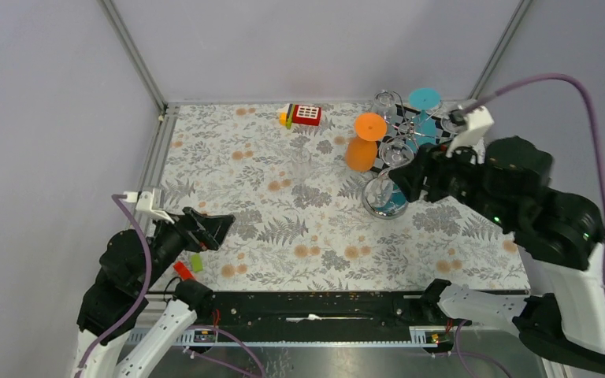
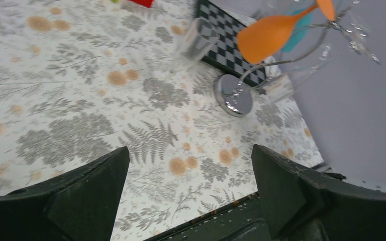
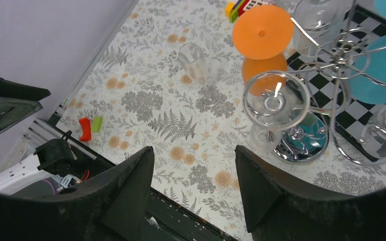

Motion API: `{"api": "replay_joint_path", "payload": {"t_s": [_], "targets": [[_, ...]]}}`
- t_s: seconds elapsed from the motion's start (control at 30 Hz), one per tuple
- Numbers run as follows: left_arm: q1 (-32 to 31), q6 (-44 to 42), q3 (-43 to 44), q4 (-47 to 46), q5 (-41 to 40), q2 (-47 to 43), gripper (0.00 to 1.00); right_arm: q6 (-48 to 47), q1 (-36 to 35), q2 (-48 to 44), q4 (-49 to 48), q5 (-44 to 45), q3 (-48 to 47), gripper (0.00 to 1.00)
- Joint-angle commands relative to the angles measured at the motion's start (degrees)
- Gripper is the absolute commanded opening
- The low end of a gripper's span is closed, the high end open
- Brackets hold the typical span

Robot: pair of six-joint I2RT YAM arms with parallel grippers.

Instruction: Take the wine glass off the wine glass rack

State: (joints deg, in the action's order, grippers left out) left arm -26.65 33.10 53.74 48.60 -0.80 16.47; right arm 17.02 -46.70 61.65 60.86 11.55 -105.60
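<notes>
Left arm [image 1: 122, 272]: black rounded joint housings above a white lower link. A purple cable [image 1: 147, 272] runs along it to a small white block [image 1: 148, 201] at the wrist.

Right arm [image 1: 540, 209]: the same black housings and white links. A longer purple cable [image 1: 551, 76] loops to a white wrist block [image 1: 473, 122]. A green dot [image 1: 494, 213] on the housing is possibly an indicator light.

Gripper fingers [image 2: 88, 198]: matt black wedges.
</notes>
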Motion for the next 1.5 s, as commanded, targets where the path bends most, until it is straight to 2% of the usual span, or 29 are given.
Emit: {"api": "replay_joint_path", "payload": {"t_s": [0.0, 0.17, 0.23, 0.4, 0.53, 0.7, 0.9, 1.03, 1.17, 1.33, 1.4, 1.47], "targets": [[0.02, -1.35, -1.17, -12.57, 11.81, 2.05, 0.99, -2.19, 1.07, -4.06, -3.07, 2.04, 1.51, 0.69], [0.02, 3.1, -2.72, -23.53, 22.21, 8.91, 0.99, -2.05, 1.08, -8.22, -2.88, 9.16, 5.44, 0.71], [-0.06, 5.69, -3.5, -29.8, 26.07, 12.31, 0.95, -0.42, 1.33, -9.16, -2.86, 11.85, 7.91, 0.7], [-1.06, 9.76, -4.64, -38.52, 25.98, 18.31, 0.93, 5.8, 3.15, -10.36, -4.13, 10.25, 13.1, 0.66], [-3.45, 9.33, -4.67, -41.92, 24.61, 21.15, 0.93, 10.05, 10.24, -11.3, -7.73, 7.26, 15.25, 0.68], [-4.84, 7.47, -3.51, -41.36, 23.81, 23.88, 0.92, 16.13, 20.16, -10.42, -13.17, -5.03, 18.83, 0.68], [-8.69, 0.66, -1.55, -37.47, 14.23, 22.98, 0.91, 26.91, 32.0, -9.4, -22.75, -22.16, 25.88, 0.62], [-9.78, -0.62, -1.46, -37.38, 12.09, 22.85, 0.91, 31.29, 33.06, -10.98, -25.42, -21.22, 30.58, 0.58], [-10.0, -0.6, -2.63, -36.62, 10.88, 22.22, 0.91, 32.2, 33.07, -13.51, -25.84, -19.35, 33.94, 0.57], [-10.08, -0.07, -2.58, -35.42, 10.66, 21.8, 0.91, 33.52, 33.05, -14.83, -26.38, -18.65, 37.09, 0.51], [-10.08, -0.05, -2.43, -35.42, 10.65, 21.44, 0.91, 33.52, 33.07, -15.98, -26.99, -17.38, 37.89, 0.51], [-10.08, -0.06, -2.13, -35.43, 10.86, 21.43, 0.92, 33.15, 33.07, -16.81, -27.56, -16.44, 38.33, 0.57]]}}
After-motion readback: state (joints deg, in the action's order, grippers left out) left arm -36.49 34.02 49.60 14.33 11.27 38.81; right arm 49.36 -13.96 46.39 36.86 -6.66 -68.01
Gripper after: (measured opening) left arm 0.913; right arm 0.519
